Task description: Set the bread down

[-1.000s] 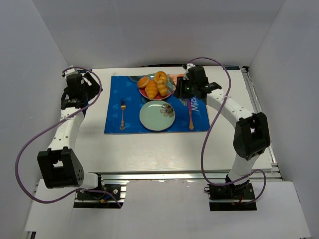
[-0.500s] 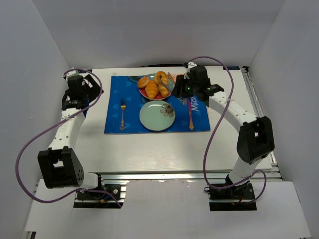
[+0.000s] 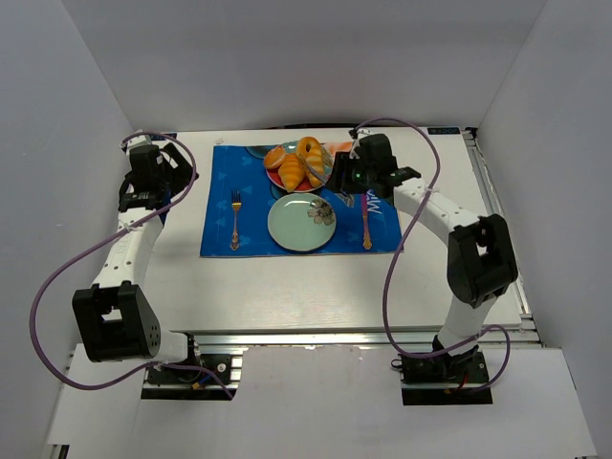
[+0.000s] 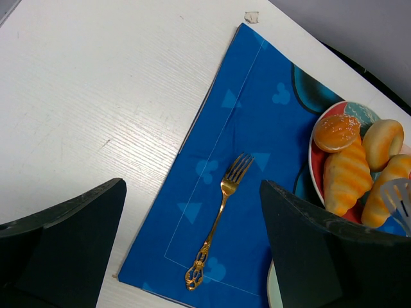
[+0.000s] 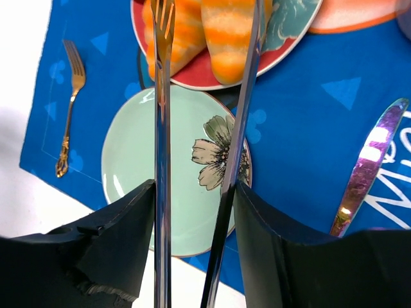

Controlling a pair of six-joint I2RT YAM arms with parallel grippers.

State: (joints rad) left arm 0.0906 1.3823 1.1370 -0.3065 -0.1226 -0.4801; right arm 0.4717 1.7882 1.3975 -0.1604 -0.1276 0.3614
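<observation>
White tabletop [image 3: 287, 287], blue placemat [image 3: 253, 231]. We log golden-orange ridged bread roll [image 5: 228, 32] on red-rimmed plate [image 5: 274, 59], straight ahead of right gripper [image 5: 194, 186]. Long axis in line with silver metal tongs [image 5: 160, 160] it clamps, blades parted either side. Farther left gripper [image 4: 192, 192] spread wide, empty.

White lettering [image 5: 388, 194] on blue placemat [image 5: 334, 122], right side (cropped, half hidden): cannot be read.
</observation>
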